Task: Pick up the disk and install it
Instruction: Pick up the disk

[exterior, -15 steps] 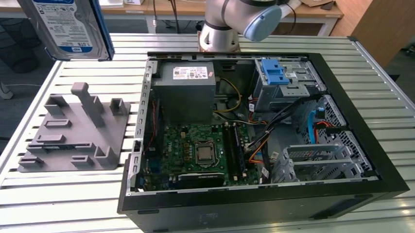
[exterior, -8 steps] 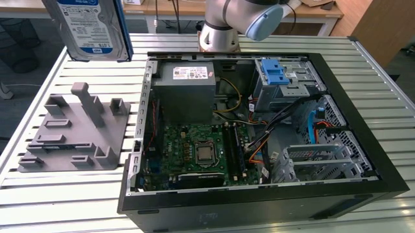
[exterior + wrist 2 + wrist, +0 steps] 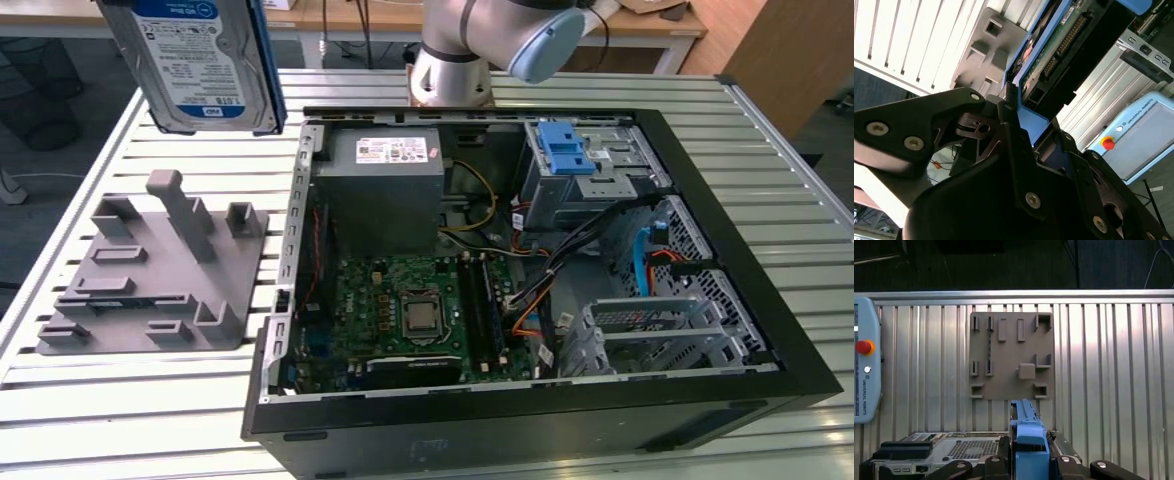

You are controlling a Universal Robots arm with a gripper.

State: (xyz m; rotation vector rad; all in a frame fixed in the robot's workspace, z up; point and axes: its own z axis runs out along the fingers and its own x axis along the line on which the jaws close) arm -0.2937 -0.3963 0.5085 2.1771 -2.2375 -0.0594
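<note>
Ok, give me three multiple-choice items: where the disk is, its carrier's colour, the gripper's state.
1. The disk is: A in the drive cage; B in the air beside the computer case; C on the grey fixture.
2. Its carrier is: A red; B blue; C green.
3. The gripper is: A open; B shut on the disk; C shut on nothing.
B, it hangs at the exterior view's left of the case; B, blue shows in both wrist views; B, it clamps the carrier.

Disk (image 3: 200, 62) top cut off by exterior view's upper edge; my gripper (image 3: 1030, 452) cropped at first wrist view's edge, covering disk's sides.
</note>
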